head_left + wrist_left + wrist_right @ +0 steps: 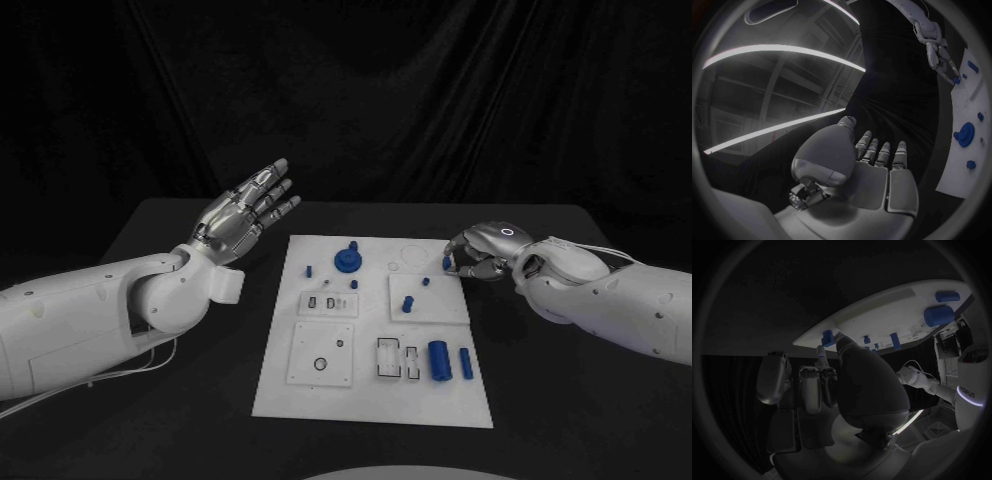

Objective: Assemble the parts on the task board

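The white task board (320, 398) lies in the middle of the black table. On it are a blue round part (348, 260), several small blue pegs such as one (408, 303) on the right plate, and two blue cylinders (438, 360) near the front right. My right hand (488, 250) is at the board's far right corner, fingers curled, pinching a small blue part (447, 263) that sits at the board edge (827, 337). My left hand (248, 212) is raised off the board's left side, fingers spread, holding nothing. The left wrist view shows the board (962, 165) beyond its palm (873, 175).
Rectangular recesses and small holes (392, 357) mark the board's front half. Black table surface (577, 400) surrounds the board on all sides, and a dark curtain hangs behind it.
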Robot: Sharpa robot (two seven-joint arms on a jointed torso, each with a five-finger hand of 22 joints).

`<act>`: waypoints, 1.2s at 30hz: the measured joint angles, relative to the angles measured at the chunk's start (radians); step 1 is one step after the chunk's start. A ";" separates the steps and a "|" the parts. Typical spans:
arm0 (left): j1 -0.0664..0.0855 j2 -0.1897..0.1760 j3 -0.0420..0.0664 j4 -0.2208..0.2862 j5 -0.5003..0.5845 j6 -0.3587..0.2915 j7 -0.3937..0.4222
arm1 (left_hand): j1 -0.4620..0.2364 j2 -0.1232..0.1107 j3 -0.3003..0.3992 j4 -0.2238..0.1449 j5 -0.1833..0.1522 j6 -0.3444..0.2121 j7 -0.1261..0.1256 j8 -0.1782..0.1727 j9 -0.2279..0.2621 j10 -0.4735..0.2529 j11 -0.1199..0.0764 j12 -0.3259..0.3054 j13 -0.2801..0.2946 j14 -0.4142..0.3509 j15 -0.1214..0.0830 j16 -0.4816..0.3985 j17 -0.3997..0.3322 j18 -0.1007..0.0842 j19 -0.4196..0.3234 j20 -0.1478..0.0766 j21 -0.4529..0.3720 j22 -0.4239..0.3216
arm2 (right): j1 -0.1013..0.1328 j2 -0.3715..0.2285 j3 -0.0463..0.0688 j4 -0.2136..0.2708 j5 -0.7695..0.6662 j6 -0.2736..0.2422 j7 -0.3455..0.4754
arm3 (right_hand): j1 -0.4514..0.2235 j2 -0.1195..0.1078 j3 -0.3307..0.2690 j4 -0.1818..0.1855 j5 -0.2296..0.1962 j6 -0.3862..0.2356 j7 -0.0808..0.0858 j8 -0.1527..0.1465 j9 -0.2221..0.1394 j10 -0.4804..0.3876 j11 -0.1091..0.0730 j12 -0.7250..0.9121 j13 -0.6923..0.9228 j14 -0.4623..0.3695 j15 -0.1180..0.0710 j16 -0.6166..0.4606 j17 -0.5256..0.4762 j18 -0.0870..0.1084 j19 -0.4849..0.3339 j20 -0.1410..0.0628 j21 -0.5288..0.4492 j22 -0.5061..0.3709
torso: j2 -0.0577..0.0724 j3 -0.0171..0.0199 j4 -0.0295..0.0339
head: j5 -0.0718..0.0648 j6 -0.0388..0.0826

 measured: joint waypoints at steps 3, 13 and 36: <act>0.000 -0.001 0.000 0.001 0.000 0.000 0.000 | 0.000 0.000 0.000 0.000 0.000 0.000 0.000 0.000 0.000 0.000 0.000 0.000 0.000 0.000 0.000 0.000 0.000 0.000 0.000 0.000 0.000 0.000 | 0.000 0.005 0.000 -0.006 0.000 0.001 0.001 | 0.001 0.001 0.000 0.000 0.004 0.000 0.000 0.000 0.000 0.000 0.000 0.000 0.000 0.000 0.000 0.000 0.000 0.000 -0.002 0.002 -0.003 0.000 | 0.000 0.0000 -0.0001 | 0.001 0.000; 0.000 -0.002 0.000 0.002 0.000 0.000 0.000 | 0.000 0.000 0.000 0.000 0.000 0.000 0.000 0.000 0.000 0.000 0.000 0.000 0.000 0.000 0.000 0.000 0.000 0.000 0.000 0.000 0.000 0.000 | -0.001 0.020 0.000 -0.022 0.000 0.006 0.006 | 0.015 0.015 0.003 -0.003 0.115 0.004 0.004 -0.004 0.004 0.000 0.000 0.000 0.000 0.000 0.000 0.000 0.000 0.000 -0.006 0.006 -0.014 0.000 | 0.000 -0.0001 0.0000 | 0.001 -0.001; -0.001 -0.003 0.000 0.001 0.000 0.003 0.000 | 0.000 0.000 0.003 -0.003 0.004 0.000 0.000 0.000 0.000 -0.001 0.006 0.000 0.000 0.000 0.000 0.000 0.000 0.000 0.000 0.000 0.000 0.000 | -0.001 0.032 0.000 -0.037 0.001 0.009 0.013 | 0.030 0.019 0.033 -0.031 0.238 0.072 0.003 0.019 0.037 0.000 0.000 0.000 0.000 0.000 0.000 0.000 0.001 0.000 -0.010 0.002 -0.023 0.000 | 0.000 -0.0005 -0.0001 | 0.001 -0.002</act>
